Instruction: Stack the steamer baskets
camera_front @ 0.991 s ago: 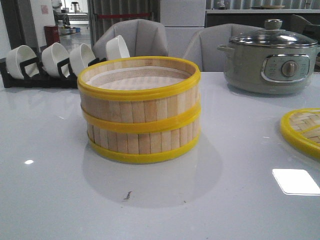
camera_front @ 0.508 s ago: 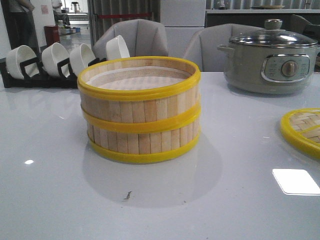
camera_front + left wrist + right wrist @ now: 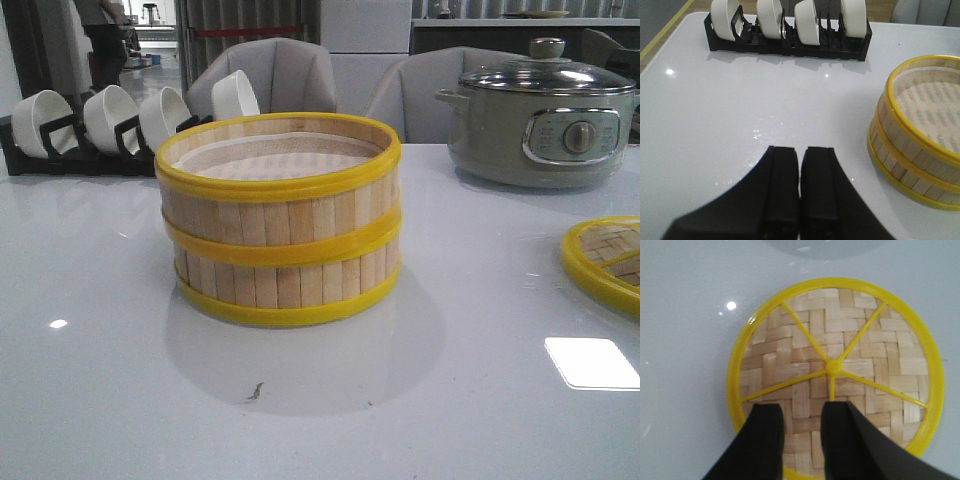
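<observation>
Two yellow-rimmed bamboo-slat steamer baskets (image 3: 278, 220) stacked, unmoved since earlier; four white bowls (image 3: 135, 118) racked behind. Left gripper (image 3: 800, 165) pressed together; right gripper (image 3: 801, 432) slightly spread over woven lid (image 3: 835, 375).

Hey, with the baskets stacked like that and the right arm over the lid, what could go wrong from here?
1. The upper steamer basket looks squarely set on the lower steamer basket, but a nudge might shift it.
2. The right tool hovers open above the flat woven lid; its low rim could slip a grasp.
3. The lid lies flat on the table.
</observation>
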Robot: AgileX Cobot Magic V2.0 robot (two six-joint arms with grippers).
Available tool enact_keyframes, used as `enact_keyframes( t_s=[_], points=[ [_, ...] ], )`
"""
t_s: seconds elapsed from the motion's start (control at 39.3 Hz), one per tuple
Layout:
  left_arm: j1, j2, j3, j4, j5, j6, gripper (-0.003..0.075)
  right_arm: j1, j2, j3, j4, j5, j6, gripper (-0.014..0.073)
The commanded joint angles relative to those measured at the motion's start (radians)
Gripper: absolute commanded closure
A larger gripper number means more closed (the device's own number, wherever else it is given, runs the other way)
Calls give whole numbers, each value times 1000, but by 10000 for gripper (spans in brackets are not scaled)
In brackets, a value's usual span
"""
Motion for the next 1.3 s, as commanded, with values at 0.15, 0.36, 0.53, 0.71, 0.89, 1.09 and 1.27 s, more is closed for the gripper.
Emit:
enact_keyframes(
  t_s=[0.15,0.36,0.53,0.71,0.89,1.09,1.27],
  points=[
    [-6,1,-27,8,-83,-10,625,-38,125,-155,-9,15,-10,275],
    [-6,1,-27,8,-83,-10,625,-38,175,-203,-8,26,-10,275],
    [-6,1,-27,8,-83,-10,625,-38,178,-213,-8,24,-10,275],
    [-6,1,-27,8,-83,-10,625,-38,193,-213,-8,37,-10,275],
    [-6,1,-27,8,-83,-10,625,-38,220,-213,-8,58,-10,275],
    [-6,1,-27,8,-83,-10,625,-38,237,-215,-8,47,-10,275],
    [-6,1,-27,8,-83,-10,625,-38,245,-220,-8,15,-10,275]
  ],
)
